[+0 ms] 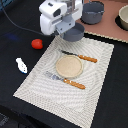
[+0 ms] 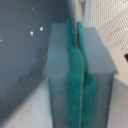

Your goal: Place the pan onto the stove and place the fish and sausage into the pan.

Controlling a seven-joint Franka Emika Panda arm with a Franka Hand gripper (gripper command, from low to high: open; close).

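Observation:
The small grey-blue pan [image 1: 75, 33] hangs under my gripper [image 1: 69, 27] at the far edge of the striped placemat, just short of the pinkish-brown stove [image 1: 107, 30]. Its handle is hidden by the gripper. In the wrist view the teal pads [image 2: 74, 75] are pressed together with only a thin line between them, and the pan's grey-blue inside [image 2: 25, 45] lies beside them. The red-orange sausage [image 1: 37, 44] lies on the dark table at the exterior view's left. The white fish [image 1: 21, 65] lies nearer, to the left of the placemat.
A larger grey pot [image 1: 92, 12] stands on the stove, and a pale bowl [image 1: 123, 17] sits at the far right. The striped placemat [image 1: 95, 75] holds a tan plate [image 1: 68, 66], a knife [image 1: 80, 57] and a fork [image 1: 66, 81] with orange handles.

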